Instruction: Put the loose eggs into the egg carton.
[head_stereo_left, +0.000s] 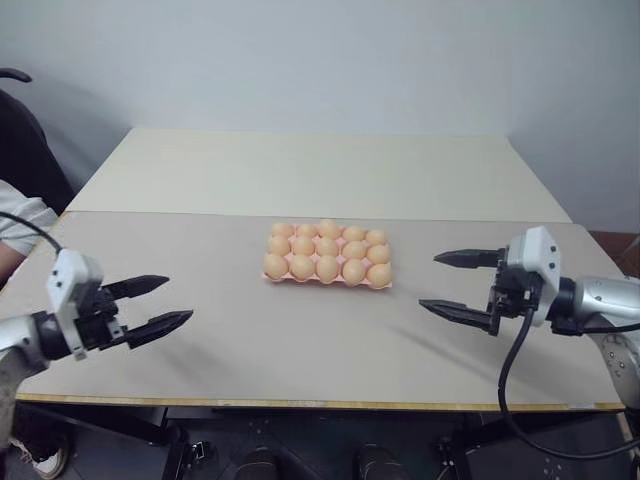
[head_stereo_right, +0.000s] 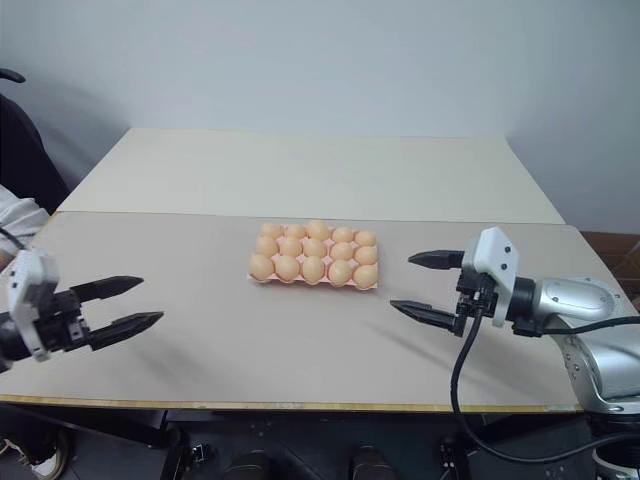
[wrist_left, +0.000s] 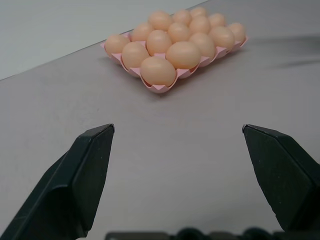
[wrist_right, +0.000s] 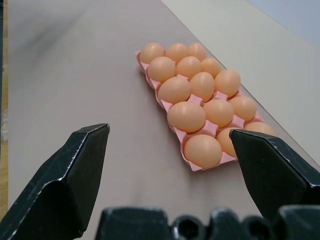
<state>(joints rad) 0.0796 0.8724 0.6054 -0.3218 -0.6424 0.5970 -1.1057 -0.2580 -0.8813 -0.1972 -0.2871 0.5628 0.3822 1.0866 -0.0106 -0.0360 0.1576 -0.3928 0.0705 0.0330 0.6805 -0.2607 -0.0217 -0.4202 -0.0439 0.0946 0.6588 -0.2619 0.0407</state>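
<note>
From the head camera, the pink egg carton (head_stereo_left: 328, 272) sits mid-table (head_stereo_left: 300, 340), every visible cup filled with eggs (head_stereo_left: 327, 268), flanked well apart by the left gripper (head_stereo_left: 150, 304) and right gripper (head_stereo_left: 455, 283), both spread wide and empty. A sleeve (head_stereo_left: 20, 228) is cut off at the left edge. The wrist views show the carton's scalloped edge close up, its far rows hard to count.

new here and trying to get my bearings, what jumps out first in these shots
The pink egg carton sits at the middle of the near table, every cup that shows holding a tan egg, with no egg lying loose on the tabletop. The left gripper and right gripper hover on either side of it, jaws open and holding nothing.
</note>
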